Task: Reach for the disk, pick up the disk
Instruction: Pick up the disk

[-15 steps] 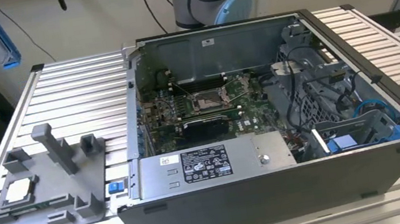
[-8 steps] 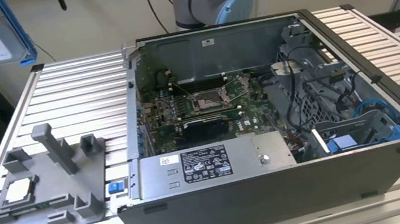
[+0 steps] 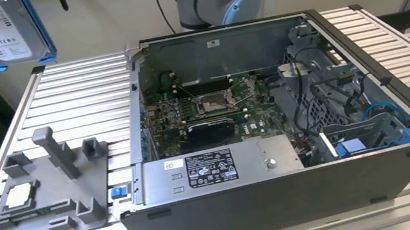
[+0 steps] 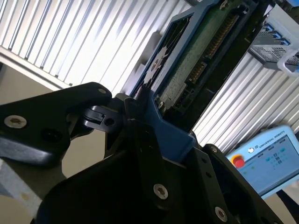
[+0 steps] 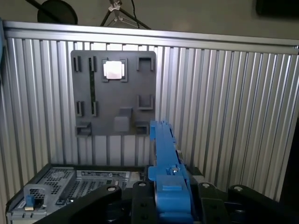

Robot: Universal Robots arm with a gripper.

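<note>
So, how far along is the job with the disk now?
Reaching and picking up look done: the disk hangs in the air, off the slatted table, at the exterior view's top left. In hand: the gripper has its fingers shut on the blue frame in both wrist views. Nothing of the pickup looks left.

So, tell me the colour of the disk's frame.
Bright blue: the frame of the disk shows best in the first wrist view.

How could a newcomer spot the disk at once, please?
Start at the open computer case on the slatted table; look above the table's far corner on the exterior view's left. The disk hangs there in the gripper: silver, white-labelled, blue-framed, unlike the small chip on the grey tray.
</note>
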